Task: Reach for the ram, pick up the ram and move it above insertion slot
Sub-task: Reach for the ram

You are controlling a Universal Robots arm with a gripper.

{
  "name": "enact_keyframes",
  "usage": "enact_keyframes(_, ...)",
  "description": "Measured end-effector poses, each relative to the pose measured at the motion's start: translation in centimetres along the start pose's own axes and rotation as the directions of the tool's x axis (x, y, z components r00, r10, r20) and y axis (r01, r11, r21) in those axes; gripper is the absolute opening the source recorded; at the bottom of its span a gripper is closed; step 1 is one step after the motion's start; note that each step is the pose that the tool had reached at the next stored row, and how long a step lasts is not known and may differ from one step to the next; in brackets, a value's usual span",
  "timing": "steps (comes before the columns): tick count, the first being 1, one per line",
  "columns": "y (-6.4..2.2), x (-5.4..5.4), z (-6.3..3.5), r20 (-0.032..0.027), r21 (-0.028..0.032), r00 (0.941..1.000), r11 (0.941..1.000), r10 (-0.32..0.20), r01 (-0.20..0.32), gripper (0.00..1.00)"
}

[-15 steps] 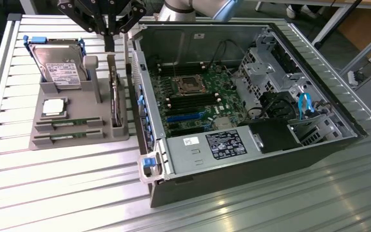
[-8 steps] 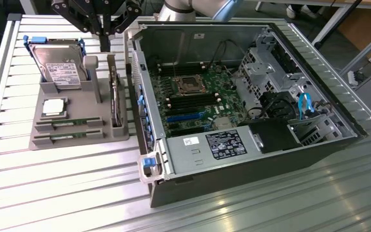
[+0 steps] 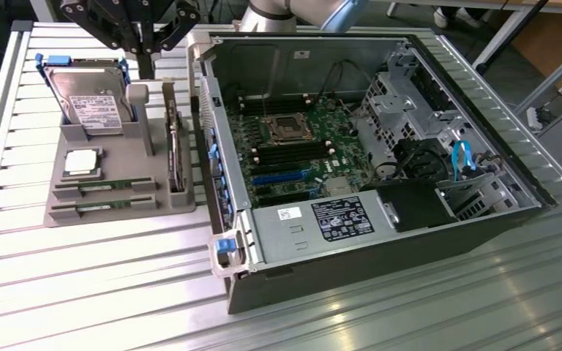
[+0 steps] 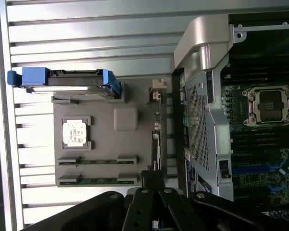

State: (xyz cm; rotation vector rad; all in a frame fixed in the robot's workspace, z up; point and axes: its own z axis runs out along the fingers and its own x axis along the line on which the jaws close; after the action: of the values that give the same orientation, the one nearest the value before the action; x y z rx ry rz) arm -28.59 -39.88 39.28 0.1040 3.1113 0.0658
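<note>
Two rams, flat green strips, lie in grooves at the front of the grey holder (image 3: pixel 115 219): one ram (image 3: pixel 105 186) (image 4: pixel 98 161) sits behind the other ram (image 3: pixel 105 207) (image 4: pixel 98 181). A third strip (image 3: pixel 173 150) (image 4: pixel 156 142) stands on edge along the holder's side nearest the case. My black gripper (image 3: pixel 147 64) (image 4: pixel 153 179) hangs above the holder's back end, apart from all of them. Its fingers look shut together with nothing between them. Black memory slots (image 3: pixel 286 155) lie on the motherboard beside the processor socket (image 3: pixel 286 129) (image 4: pixel 271 103).
A silver hard drive (image 3: pixel 91 102) (image 4: pixel 62 81) in blue brackets leans at the holder's back, with a square silver processor chip (image 3: pixel 83 162) (image 4: pixel 76 133) in front of it. The open computer case (image 3: pixel 225 146) stands at the exterior view's right. Everything rests on a slatted metal table (image 3: pixel 85 285).
</note>
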Motion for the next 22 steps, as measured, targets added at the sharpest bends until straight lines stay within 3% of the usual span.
enact_keyframes(22,-0.17,2.5,-0.08,0.0,0.0001,1.0,1.0,0.0,0.0,0.1)
